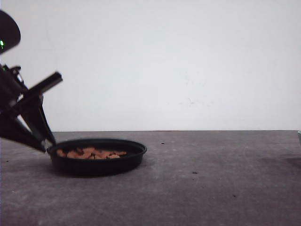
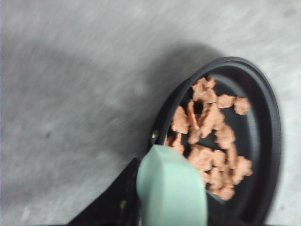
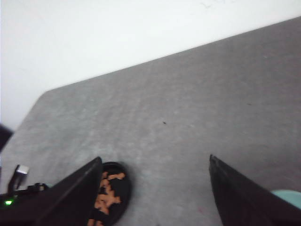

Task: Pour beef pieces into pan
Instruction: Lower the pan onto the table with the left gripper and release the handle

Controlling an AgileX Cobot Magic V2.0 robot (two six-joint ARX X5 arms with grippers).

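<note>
The black pan rests on the grey table at the left, with the orange-brown beef pieces lying inside it. My left gripper is at the pan's left edge. The left wrist view shows the pale mint-green handle between the left gripper's fingers, with the pan's rim and the beef pieces beyond it. My right gripper hangs open high over the table with nothing between its fingers. Far below it I see the pan and the beef pieces.
A sliver of a teal-green bowl shows at the table's right edge, and the bowl also appears beside the right finger. A white wall stands behind the table. Bare grey tabletop stretches from the pan to the right.
</note>
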